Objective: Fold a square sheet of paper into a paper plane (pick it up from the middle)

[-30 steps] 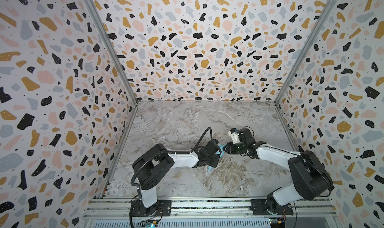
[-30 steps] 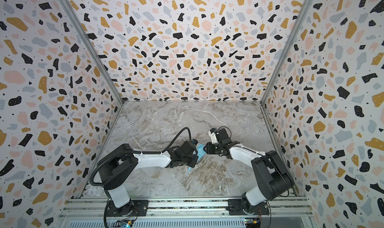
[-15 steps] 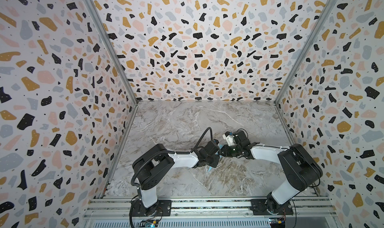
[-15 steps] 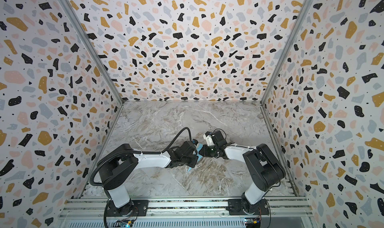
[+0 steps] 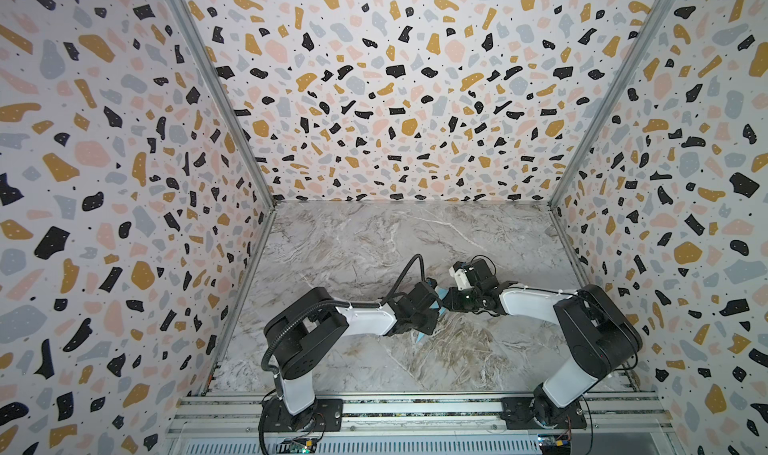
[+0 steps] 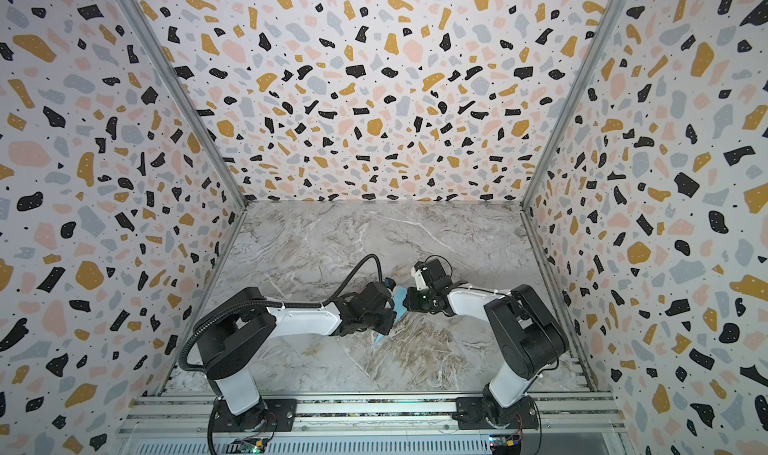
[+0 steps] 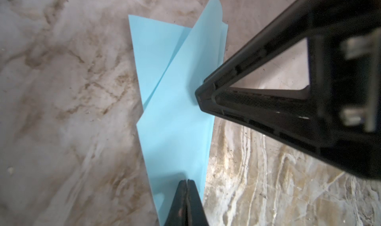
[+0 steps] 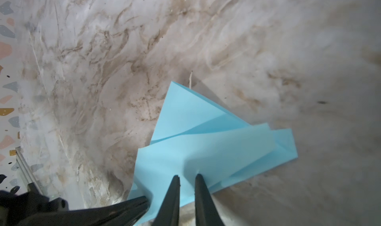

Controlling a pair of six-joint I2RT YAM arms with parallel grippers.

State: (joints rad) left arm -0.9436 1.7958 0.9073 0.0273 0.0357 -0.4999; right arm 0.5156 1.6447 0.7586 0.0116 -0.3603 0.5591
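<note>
Holding steady on my left side, my left arm (image 5: 365,320) has not shifted in the last second. Its jaws are pressed fully together, tips planted on the narrow end of the thin light blue sheet of paper (image 7: 175,121). I cannot tell whether a layer is nipped between them or only pinned down. That sheet lies around the middle of the table, already folded into a long pointed wedge with overlapping flaps. Only slivers of it show past my wrists in both top views.

What has changed is on the right. My right arm (image 5: 536,303) has swung in toward the left one, and its jaws have narrowed to a slim gap. Their tips now sit on the wide, flapped end of the sheet, with a strip of blue showing between them and nothing visibly clamped. I judge this to be the set-up for pressing a wing crease against my left anchor. The dart looks well along, but its wings are not yet spread. The loose top flap could skid if I push before the anchor bites.

Beneath it all, the grey-and-tan marbled table (image 5: 374,241) is flat and matte. Terrazzo-print walls close it in: left wall (image 5: 104,183), back wall (image 5: 395,100) and right wall (image 5: 685,183). A metal rail (image 5: 415,409) carries my bases along the near edge.
</note>
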